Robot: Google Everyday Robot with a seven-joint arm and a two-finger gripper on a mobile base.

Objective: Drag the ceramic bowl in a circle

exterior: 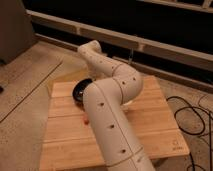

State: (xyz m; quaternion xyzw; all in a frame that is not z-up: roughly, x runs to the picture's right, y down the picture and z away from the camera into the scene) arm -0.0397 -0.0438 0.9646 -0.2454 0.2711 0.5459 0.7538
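Observation:
The ceramic bowl, dark and glossy, sits on the back left part of the wooden table. Only its left half shows; my white arm covers the rest. The arm rises from the bottom of the camera view, bends at an elbow and reaches back to a wrist joint above the bowl. My gripper is hidden behind the arm, somewhere at the bowl, and it is shut. What it touches or holds is hidden.
A small orange object lies on the table just left of the arm. Black cables loop on the floor at the right. A low wall and railing run behind the table. Speckled floor lies to the left.

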